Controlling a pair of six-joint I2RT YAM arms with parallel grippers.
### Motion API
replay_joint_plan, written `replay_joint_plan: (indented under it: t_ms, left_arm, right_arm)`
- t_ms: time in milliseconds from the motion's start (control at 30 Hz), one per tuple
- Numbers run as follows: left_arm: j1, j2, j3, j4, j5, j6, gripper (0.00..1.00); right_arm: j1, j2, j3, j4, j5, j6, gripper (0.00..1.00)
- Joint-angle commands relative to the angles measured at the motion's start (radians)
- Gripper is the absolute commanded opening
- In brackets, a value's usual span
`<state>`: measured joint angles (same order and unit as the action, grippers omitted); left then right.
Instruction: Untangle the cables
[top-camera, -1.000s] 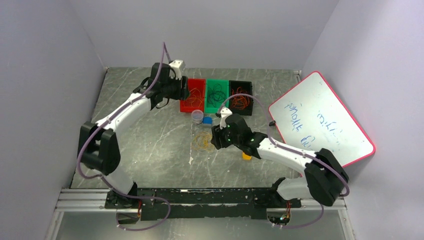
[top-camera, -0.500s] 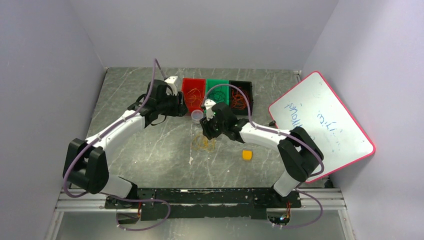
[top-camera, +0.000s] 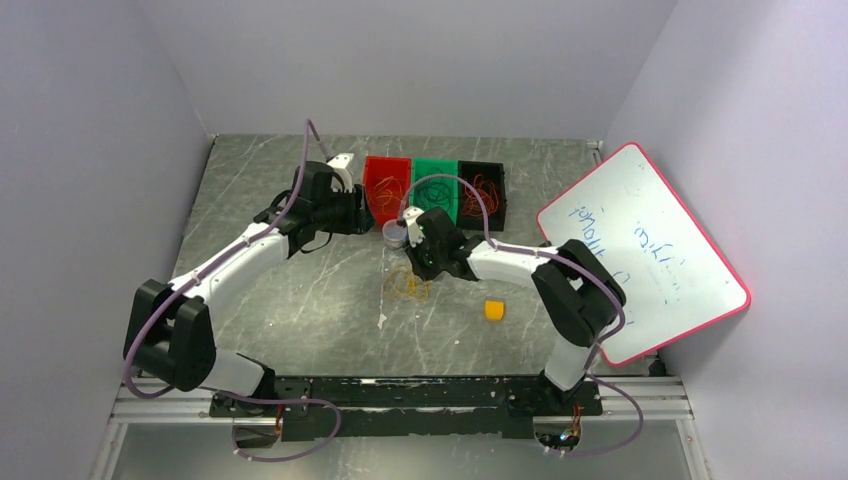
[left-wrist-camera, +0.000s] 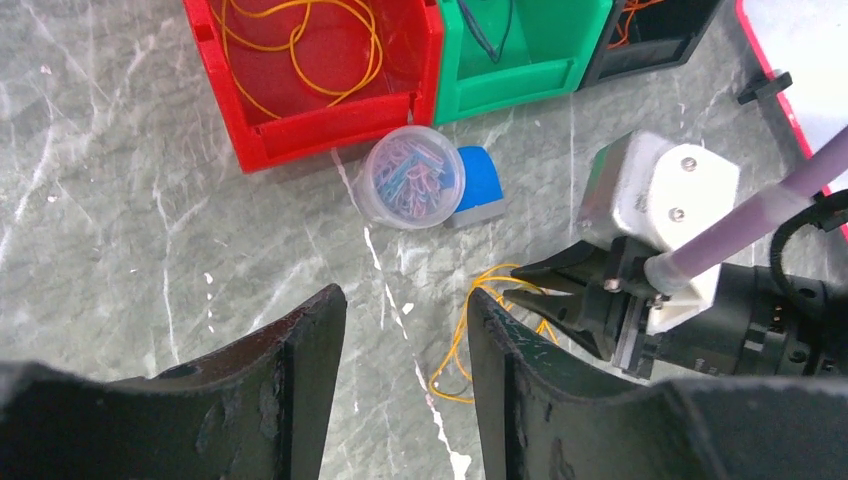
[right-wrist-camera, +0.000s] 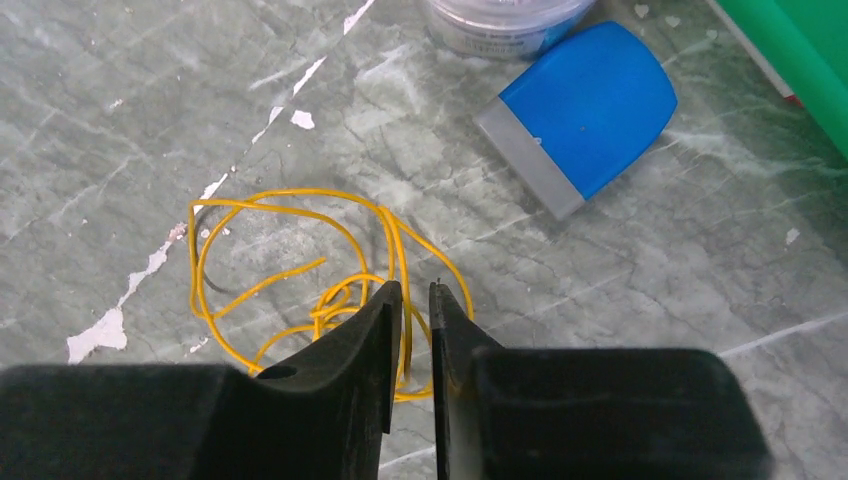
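My right end effector (right-wrist-camera: 415, 300) nearly closed over the yellow cables (right-wrist-camera: 300, 280) on the counter (right-wrist-camera: 150, 120); my left end effector (left-wrist-camera: 405, 330) hangs open.

The right end effector (left-wrist-camera: 510, 283) is touching a yellow cable (left-wrist-camera: 462, 345) lying on the table (left-wrist-camera: 120, 200). A cup of clips (left-wrist-camera: 411, 178) is sitting beside a red bin (left-wrist-camera: 330, 110).

Counter (top-camera: 300, 290): grey-green marble pattern with white veins and white chips. Beside the red bin (left-wrist-camera: 320, 60) holding yellow-orange cables (left-wrist-camera: 300, 40) stand a green bin (left-wrist-camera: 520, 45) and a black bin (left-wrist-camera: 650, 30). Near the red bin: clear cup (left-wrist-camera: 412, 178) of multicoloured clips, blue-and-grey block (right-wrist-camera: 580, 110), yellow cable tangle (right-wrist-camera: 320, 270). Both tools black. Whiteboard (top-camera: 640, 240) red-framed, blue writing.
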<state>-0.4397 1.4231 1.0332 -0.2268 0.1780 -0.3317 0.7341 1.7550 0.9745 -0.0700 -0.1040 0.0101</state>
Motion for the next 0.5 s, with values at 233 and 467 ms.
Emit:
replay_joint_plan:
  t_ms: [233, 467]
  left_arm:
    - [-0.005, -0.014, -0.088, 0.122, 0.104, -0.093, 0.53]
    - [-0.031, 0.019, -0.125, 0.193, 0.170, -0.095, 0.55]
  right_arm:
    - [-0.005, -0.166, -0.062, 0.081, -0.021, 0.094, 0.00]
    - [-0.004, -0.272, -0.137, 0.104, -0.029, 0.203, 0.00]
